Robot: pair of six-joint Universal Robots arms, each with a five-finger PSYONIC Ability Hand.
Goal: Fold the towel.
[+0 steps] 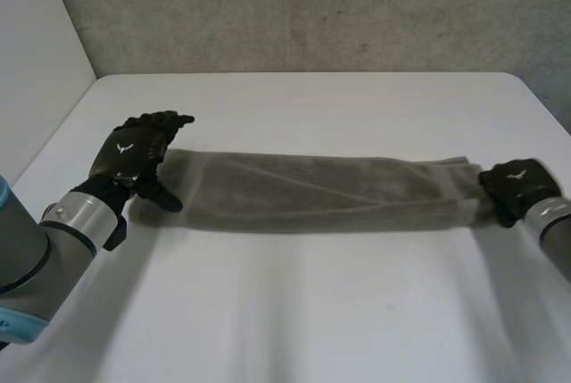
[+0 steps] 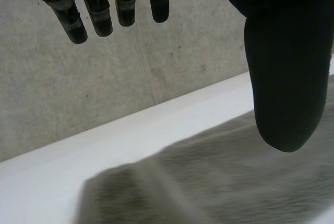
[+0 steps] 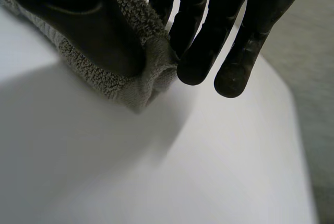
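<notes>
A grey towel lies stretched out as a long narrow strip across the middle of the white table. My left hand hovers at the strip's left end with straight fingers and the thumb spread apart. In the left wrist view that end of the towel lies flat below the left hand, which holds nothing. My right hand is at the strip's right end. The right wrist view shows the right hand pinching the towel's end between thumb and fingers, slightly raised off the table.
A grey concrete wall runs behind the table's far edge, and a white wall stands at the left. Bare table surface spreads in front of and behind the towel.
</notes>
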